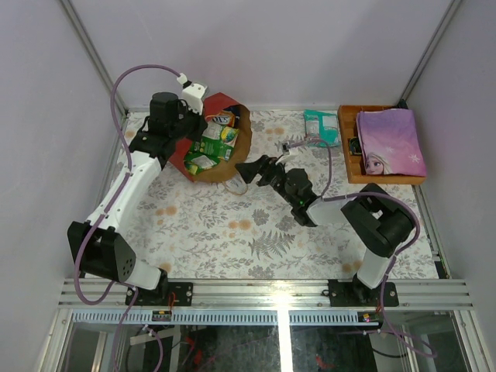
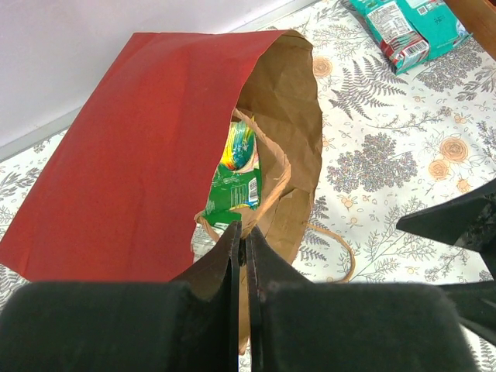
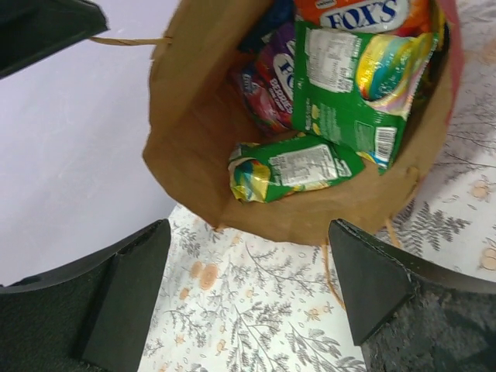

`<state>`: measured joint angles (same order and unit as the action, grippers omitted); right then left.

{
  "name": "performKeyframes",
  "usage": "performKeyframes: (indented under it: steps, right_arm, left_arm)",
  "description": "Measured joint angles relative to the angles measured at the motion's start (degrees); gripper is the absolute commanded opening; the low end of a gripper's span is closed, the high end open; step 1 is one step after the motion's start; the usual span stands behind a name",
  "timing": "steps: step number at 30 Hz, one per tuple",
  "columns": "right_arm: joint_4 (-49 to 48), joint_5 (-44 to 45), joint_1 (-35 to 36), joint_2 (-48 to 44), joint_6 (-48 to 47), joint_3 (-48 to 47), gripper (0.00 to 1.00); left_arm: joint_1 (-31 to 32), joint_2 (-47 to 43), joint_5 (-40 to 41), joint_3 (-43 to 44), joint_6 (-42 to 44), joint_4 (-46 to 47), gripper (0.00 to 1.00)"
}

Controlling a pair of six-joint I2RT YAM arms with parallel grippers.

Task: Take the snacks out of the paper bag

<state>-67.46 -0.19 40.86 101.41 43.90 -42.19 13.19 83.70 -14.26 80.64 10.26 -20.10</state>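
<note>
R end effector [image 1: 246, 172] is hovering released, jaws wide, just outside paper bag [image 1: 219, 103] mouth; green packet [image 3: 294, 167] is lying nearest, straight ahead inside. L end effector [image 2: 242, 232] is clenching, apparently pinching bag handle, prob. steadying the opening twd R arm. Teal packet [image 1: 322, 128] is lying out on table [image 1: 232, 232].

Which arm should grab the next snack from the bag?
Right. The right end effector is open and faces the mouth of the bag, with a green packet lying just inside. The left end effector is shut at the bag's handle.
</note>
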Motion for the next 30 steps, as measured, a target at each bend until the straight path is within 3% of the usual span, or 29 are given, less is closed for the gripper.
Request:
performKeyframes:
  steps: [16, 22, 30]
  right_arm:
    - [-9.07, 12.35, 7.17, 4.39, -0.7, 4.09, 0.89]
    - [-9.25, 13.09, 7.52, 10.54, -0.96, -2.16, 0.94]
    - [-8.44, 14.25, 6.12, 19.63, 2.58, -12.39, 0.89]
  left_arm:
    - [0.02, -2.01, -0.15, -1.81, 0.0, 0.22, 0.0]
    - [0.02, -2.19, -0.31, -2.01, 0.0, 0.44, 0.0]
    - [0.02, -2.21, -0.26, -2.01, 0.0, 0.46, 0.0]
